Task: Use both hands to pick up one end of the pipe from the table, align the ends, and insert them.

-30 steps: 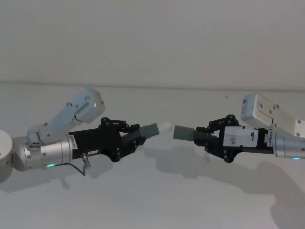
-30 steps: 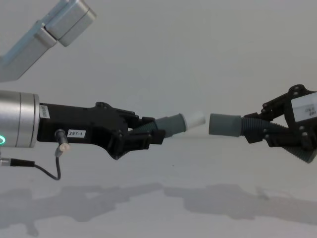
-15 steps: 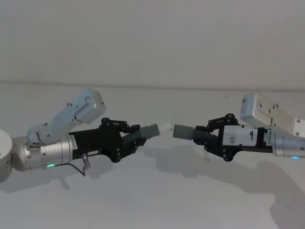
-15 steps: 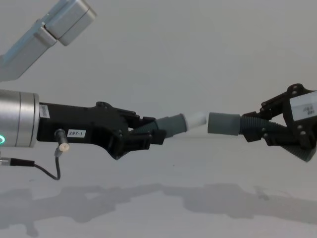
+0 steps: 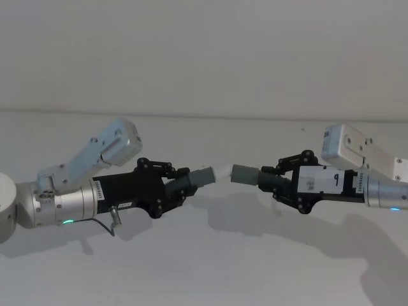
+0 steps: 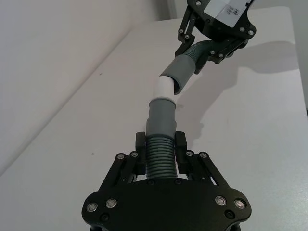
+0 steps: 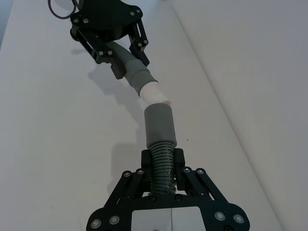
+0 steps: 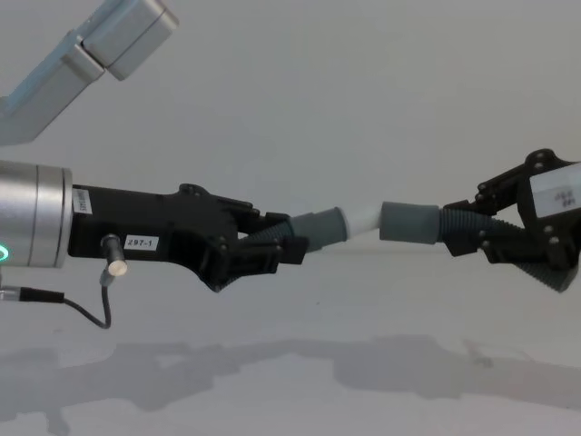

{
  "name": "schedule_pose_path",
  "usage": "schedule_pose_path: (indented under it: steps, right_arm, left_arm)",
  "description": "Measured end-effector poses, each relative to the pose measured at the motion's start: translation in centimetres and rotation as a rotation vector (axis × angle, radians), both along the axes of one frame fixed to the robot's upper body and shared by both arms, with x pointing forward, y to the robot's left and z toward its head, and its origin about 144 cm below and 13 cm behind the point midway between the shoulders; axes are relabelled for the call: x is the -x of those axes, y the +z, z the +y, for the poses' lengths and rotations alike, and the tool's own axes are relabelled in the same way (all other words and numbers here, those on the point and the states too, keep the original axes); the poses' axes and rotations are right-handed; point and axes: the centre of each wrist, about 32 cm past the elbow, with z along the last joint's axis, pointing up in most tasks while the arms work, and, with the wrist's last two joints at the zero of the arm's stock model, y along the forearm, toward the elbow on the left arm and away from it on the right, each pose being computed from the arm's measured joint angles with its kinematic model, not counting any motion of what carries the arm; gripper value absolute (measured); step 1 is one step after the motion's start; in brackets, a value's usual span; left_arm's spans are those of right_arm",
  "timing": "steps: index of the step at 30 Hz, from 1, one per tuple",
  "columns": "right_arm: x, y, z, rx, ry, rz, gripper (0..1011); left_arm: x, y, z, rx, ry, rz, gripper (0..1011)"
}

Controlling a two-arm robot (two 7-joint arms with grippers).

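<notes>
Both pipe pieces are held above the white table point(image 5: 210, 268). My left gripper point(image 5: 182, 183) is shut on the ribbed part of the left piece point(image 6: 160, 159). Its grey cuff point(image 8: 322, 224) and white tip point(image 8: 363, 218) point right. My right gripper point(image 5: 268, 180) is shut on the ribbed part of the right piece point(image 7: 161, 166), whose wide grey sleeve point(image 8: 408, 222) points left. The white tip point(image 6: 166, 87) meets the sleeve point(image 6: 180, 72) at its mouth, with its front edge just inside. The two pieces join at a slight angle, as the white tip point(image 7: 153, 92) and sleeve point(image 7: 160, 125) show in the right wrist view.
The white wall point(image 5: 204, 57) rises behind the table's far edge. Both arms' shadows point(image 8: 272, 359) fall on the bare table below. A thin black cable point(image 8: 64, 309) hangs from the left wrist.
The gap between the two ends has closed: the left gripper carried its piece rightward and the white tip now meets the sleeve's mouth. Both grips are unchanged.
</notes>
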Motion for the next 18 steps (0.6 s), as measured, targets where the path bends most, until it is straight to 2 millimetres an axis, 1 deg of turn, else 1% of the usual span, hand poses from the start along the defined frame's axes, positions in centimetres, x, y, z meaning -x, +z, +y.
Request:
schedule_pose_path:
  steps: [18]
  right_arm:
    - [0.16, 0.36, 0.25, 0.003, 0.019, -0.021, 268]
  left_arm:
    - [-0.08, 0.16, -0.22, -0.014, -0.029, -0.004, 341]
